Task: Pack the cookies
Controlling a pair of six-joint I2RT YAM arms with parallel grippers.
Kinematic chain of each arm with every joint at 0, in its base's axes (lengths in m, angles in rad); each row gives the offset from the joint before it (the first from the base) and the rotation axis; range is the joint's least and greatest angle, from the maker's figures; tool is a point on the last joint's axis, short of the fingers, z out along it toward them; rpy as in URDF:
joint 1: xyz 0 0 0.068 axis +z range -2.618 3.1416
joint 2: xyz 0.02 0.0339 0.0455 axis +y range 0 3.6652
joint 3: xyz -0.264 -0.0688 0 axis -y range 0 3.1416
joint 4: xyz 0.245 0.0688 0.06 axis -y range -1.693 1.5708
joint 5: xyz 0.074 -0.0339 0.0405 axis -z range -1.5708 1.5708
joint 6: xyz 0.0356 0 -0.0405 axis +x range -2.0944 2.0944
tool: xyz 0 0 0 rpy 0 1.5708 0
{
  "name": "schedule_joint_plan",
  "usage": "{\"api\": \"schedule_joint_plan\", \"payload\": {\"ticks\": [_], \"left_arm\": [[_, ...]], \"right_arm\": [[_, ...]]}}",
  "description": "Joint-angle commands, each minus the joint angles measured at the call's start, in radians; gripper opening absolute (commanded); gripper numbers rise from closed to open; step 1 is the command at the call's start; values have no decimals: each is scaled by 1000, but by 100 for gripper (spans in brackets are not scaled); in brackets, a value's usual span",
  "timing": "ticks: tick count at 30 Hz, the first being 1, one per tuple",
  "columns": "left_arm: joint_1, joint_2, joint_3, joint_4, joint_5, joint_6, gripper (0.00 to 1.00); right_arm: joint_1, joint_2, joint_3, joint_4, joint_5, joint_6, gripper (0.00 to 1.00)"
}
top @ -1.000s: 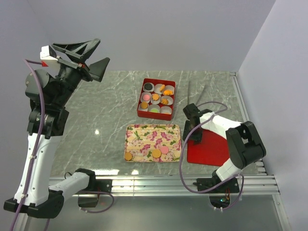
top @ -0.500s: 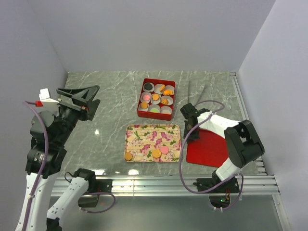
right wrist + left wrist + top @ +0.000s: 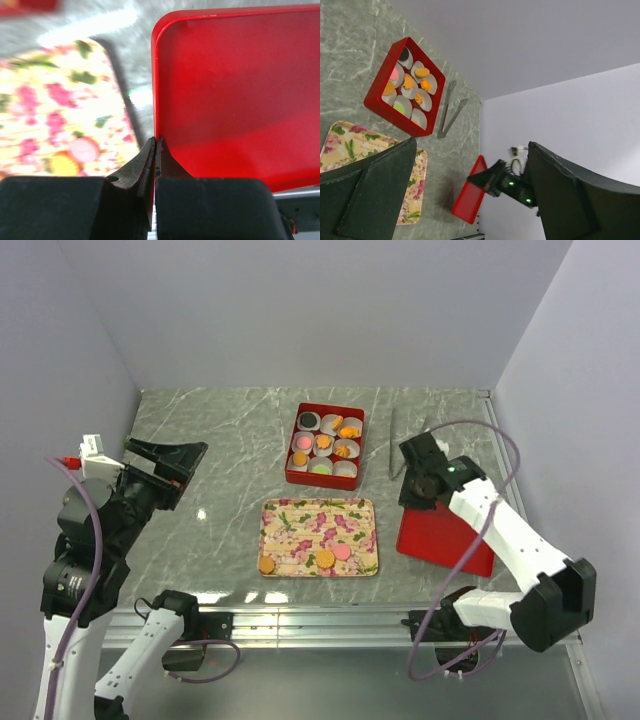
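Cookies [image 3: 325, 445] in white paper cups fill the red box [image 3: 292, 476]; in the left wrist view the cookies [image 3: 415, 82] show in the box [image 3: 385, 107] too. Three more cookies [image 3: 325, 559] lie on the floral tray [image 3: 310, 525], one of them a pink cookie [image 3: 84, 148]. My right gripper [image 3: 410, 502] is shut on the left edge of the red lid [image 3: 445, 537], which is tilted up off the table. Its jaws [image 3: 155, 142] pinch the lid [image 3: 235, 100] rim. My left gripper [image 3: 185, 468] hangs open and empty at the left, its wide-apart fingers framing the left wrist view [image 3: 472, 145].
Metal tongs [image 3: 392, 440] lie on the marble right of the box, partly behind my right arm. A metal rail runs along the table's right edge [image 3: 497, 455]. Walls close in the back and both sides.
My right gripper has shut on the red lid's edge and raised it, swinging up and to the right. My left arm has come down and toward the near left.
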Motion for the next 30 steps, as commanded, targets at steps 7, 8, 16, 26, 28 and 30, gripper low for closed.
{"api": "schedule_joint_plan", "payload": {"ticks": [7, 8, 16, 26, 28, 30], "left_arm": [[-2, 4, 108, -37, -25, 116, 100], [-2, 6, 123, -23, 57, 158, 100], [-2, 82, 195, -64, 220, 173, 99], [-2, 113, 196, 35, 441, -146, 99], [-2, 118, 174, 71, 479, -183, 99], [-2, 118, 127, 142, 539, -237, 99]], "right_arm": [[-7, -81, 355, -151, 35, 1, 0], [-7, -78, 379, -146, 20, -11, 0], [-27, -9, 626, -96, -245, -51, 0], [-25, -99, 447, 430, -813, 118, 0], [-22, -119, 403, 568, -885, 168, 0], [-13, -135, 374, 654, -907, 229, 0]]}}
